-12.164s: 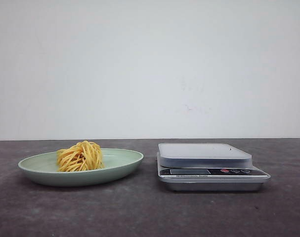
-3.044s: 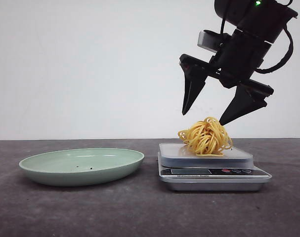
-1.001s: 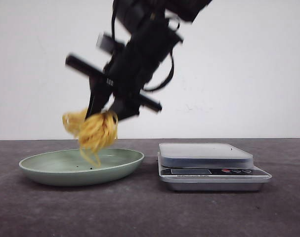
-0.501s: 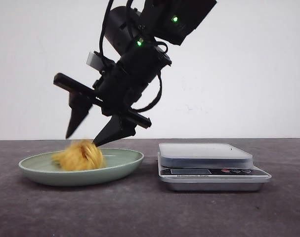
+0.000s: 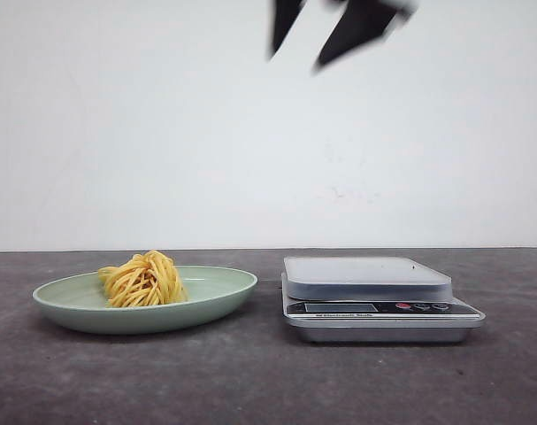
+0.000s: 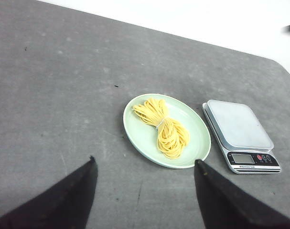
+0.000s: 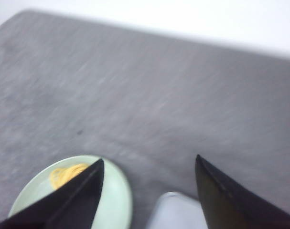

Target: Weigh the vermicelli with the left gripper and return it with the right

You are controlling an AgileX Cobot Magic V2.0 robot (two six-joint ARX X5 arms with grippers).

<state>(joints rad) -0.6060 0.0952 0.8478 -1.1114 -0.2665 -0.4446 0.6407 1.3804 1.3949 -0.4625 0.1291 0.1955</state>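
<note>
The vermicelli (image 5: 144, 280) is a yellow clump of strands lying on the pale green plate (image 5: 217, 297) left of the scale (image 5: 374, 297). The left wrist view shows the vermicelli (image 6: 164, 128) on the plate (image 6: 140, 133) beside the scale (image 6: 240, 131), whose platform is bare. My right gripper (image 5: 299, 60) is open, blurred, high at the top edge of the front view, above the left part of the scale. From its wrist, the right gripper (image 7: 149, 164) looks down on the vermicelli (image 7: 66, 175), partly hidden by one finger. My left gripper (image 6: 144, 164) is open and empty, well above the table.
The dark grey table (image 5: 268, 381) carries only the plate and the scale. A plain white wall (image 5: 162, 133) stands behind the table's far edge.
The right gripper let the vermicelli go onto the plate, then rose quickly up and to the right, almost out of the front view. The vermicelli now lies still on the plate.
</note>
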